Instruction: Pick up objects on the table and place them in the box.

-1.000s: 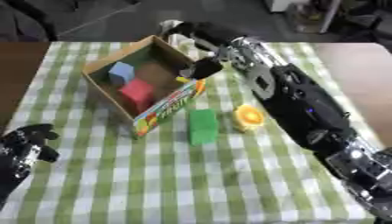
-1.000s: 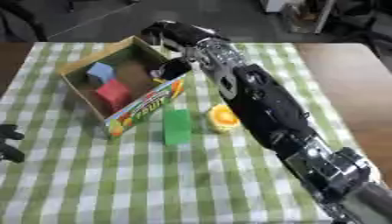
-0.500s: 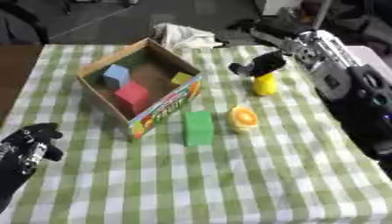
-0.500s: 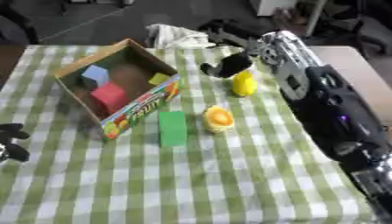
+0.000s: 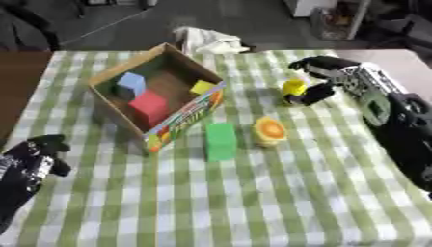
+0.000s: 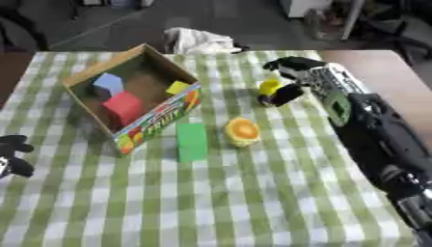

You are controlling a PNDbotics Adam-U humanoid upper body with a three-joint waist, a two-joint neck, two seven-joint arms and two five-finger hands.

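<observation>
Worktop [image 5: 278, 202] under a green-and-white checked cloth. Landmark: the open cardboard box with printed fruit on its side [image 5: 182, 118], lying askew left of centre. Inside the box: a red block [image 5: 152, 102], a blue block [image 5: 131, 83], a small yellow block [image 5: 202, 87] near its right wall. Behind the box, a crumpled white cloth [image 5: 209, 41] at the worktop's far edge.

My right hand [image 5: 319, 82], right of the box, has its fingers open next to a small yellow object [image 5: 293, 88], not pinching it. My left hand [image 5: 35, 157] sits below-left of the box near the edge, fingers curled, holding nothing.

Green rectangular block [image 5: 221, 140] lies just right of the box's near corner. Orange round object [image 5: 270, 130] stands beside it, further right.
</observation>
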